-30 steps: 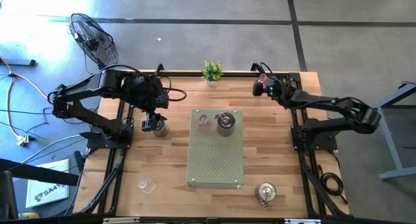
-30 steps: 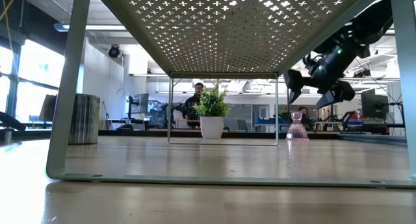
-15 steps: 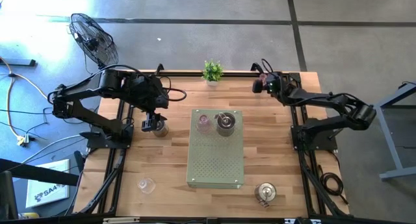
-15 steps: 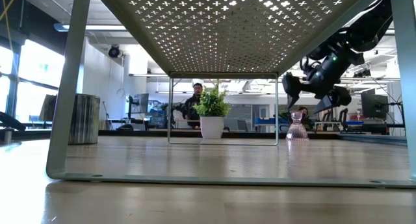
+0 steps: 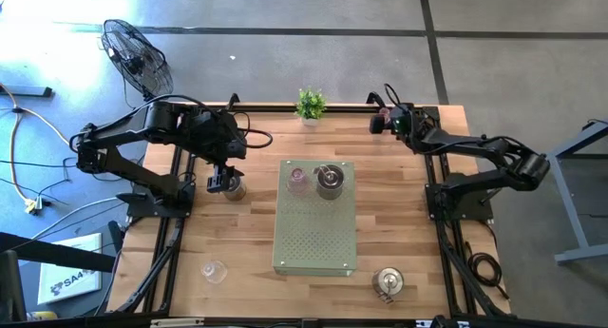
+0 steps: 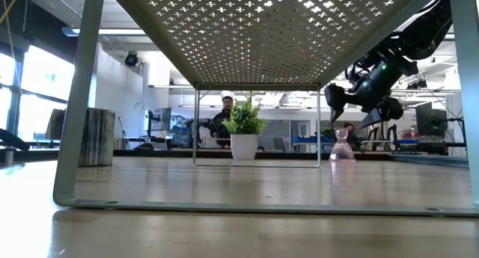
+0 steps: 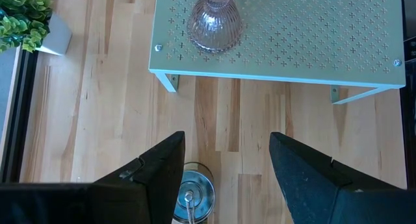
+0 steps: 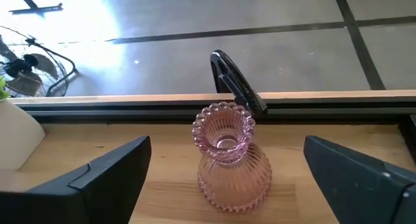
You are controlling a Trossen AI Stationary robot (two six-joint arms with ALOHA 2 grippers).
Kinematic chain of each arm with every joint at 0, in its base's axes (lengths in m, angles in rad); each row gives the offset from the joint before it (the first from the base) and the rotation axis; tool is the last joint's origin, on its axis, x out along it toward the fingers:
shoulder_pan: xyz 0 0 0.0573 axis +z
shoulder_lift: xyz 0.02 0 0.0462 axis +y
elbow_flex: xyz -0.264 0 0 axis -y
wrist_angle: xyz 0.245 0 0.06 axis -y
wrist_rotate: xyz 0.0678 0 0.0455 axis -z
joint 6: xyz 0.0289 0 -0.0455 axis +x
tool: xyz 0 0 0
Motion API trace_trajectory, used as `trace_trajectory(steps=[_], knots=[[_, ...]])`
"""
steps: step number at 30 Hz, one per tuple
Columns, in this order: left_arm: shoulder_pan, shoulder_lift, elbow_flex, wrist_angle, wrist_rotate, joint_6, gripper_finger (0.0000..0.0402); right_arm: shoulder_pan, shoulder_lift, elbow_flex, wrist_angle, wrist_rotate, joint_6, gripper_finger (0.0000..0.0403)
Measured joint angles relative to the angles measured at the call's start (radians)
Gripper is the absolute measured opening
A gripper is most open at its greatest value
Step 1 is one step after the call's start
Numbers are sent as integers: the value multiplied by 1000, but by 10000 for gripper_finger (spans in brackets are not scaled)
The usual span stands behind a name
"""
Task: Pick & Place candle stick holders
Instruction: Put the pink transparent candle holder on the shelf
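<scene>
Everything was placed by the perforated metal stand [image 5: 314, 217] in the middle of the table [image 5: 418, 233]. Nearest the front edge, a silvery metal holder [image 5: 388, 281] was seen off the stand's front right corner and a clear glass holder [image 5: 214, 270] off its front left, both untouched. On the stand's far end a pink glass holder [image 5: 297, 180] and a metal holder [image 5: 329, 180] had been set side by side, which suggested the stand was the place for collecting them. Just left of the stand, the left gripper [image 5: 221, 182] was held over another silvery holder [image 7: 193, 194]; its jaws stood partly open well above it, and no contact could be made out, so it was judged a grasp not yet closed. Beyond the stand's far right corner, the right gripper [image 5: 388, 122] was stretched wide open, empty, toward a ribbed pink holder [image 8: 229, 158], evidently lined up for picking. A small potted plant [image 5: 310, 105] stood behind the stand.
</scene>
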Motion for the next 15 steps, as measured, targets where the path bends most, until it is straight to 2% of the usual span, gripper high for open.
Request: trace_trajectory(steps=[5, 15], knots=[[0, 0, 0, 0, 0, 0, 221, -4, 43, 5, 4, -2, -15, 398], [0, 0, 0, 0, 0, 0, 221, -8, 199, 97, 11, 5, -23, 398]])
